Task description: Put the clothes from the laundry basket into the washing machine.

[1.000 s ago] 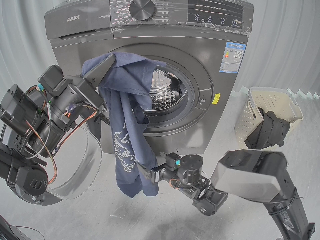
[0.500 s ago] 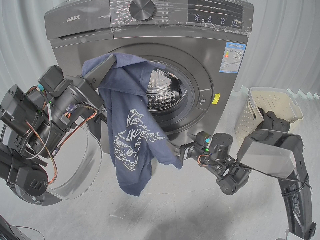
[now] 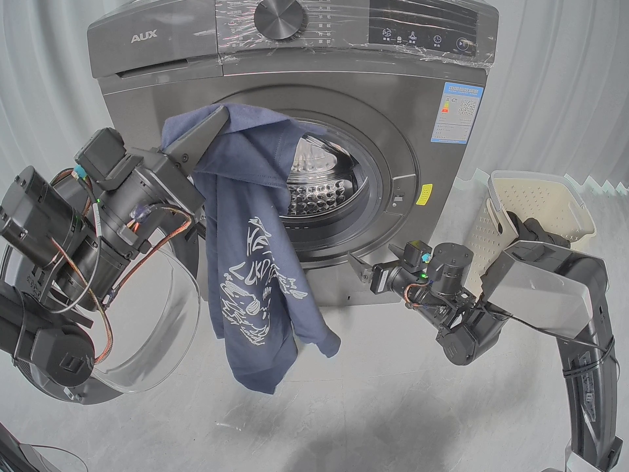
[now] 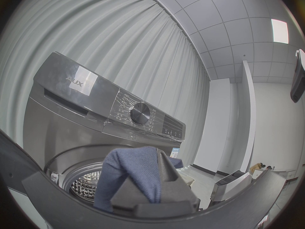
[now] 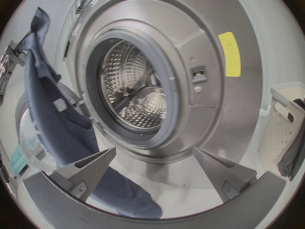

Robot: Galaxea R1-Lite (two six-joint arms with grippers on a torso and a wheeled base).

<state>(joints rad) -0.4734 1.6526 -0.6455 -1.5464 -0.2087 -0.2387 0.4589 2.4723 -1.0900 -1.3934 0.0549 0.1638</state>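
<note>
Head view shows the washing machine (image 3: 393, 119) from the front, with its round door (image 3: 151, 322) swung open to the left of the opening. The steel drum (image 3: 321, 188) is visible inside.

The left gripper (image 3: 213, 120) is raised in front of the upper left edge of this opening. Its jaws are closed on the top part of a navy blue T-shirt (image 3: 262, 250). In the left wrist view the cloth (image 4: 133, 169) is folded over 1 finger (image 4: 173, 182) of this gripper (image 4: 155, 178).

The T-shirt hangs down outside the drum and covers the left part of the opening. Its white print faces outward and 1 sleeve sticks out to the right near the bottom of the machine.

The right gripper (image 3: 363, 271) is low in front of the machine, below the lower right of the opening and apart from the T-shirt. The right wrist view shows its jaws wide open (image 5: 152, 158), pointing toward the drum (image 5: 133, 86), with the T-shirt (image 5: 54, 118) hanging beside.

The laundry basket (image 3: 544, 204) stands on the floor to the right of the machine. A dark garment (image 5: 294, 156) hangs over its rim (image 5: 276, 128).
</note>
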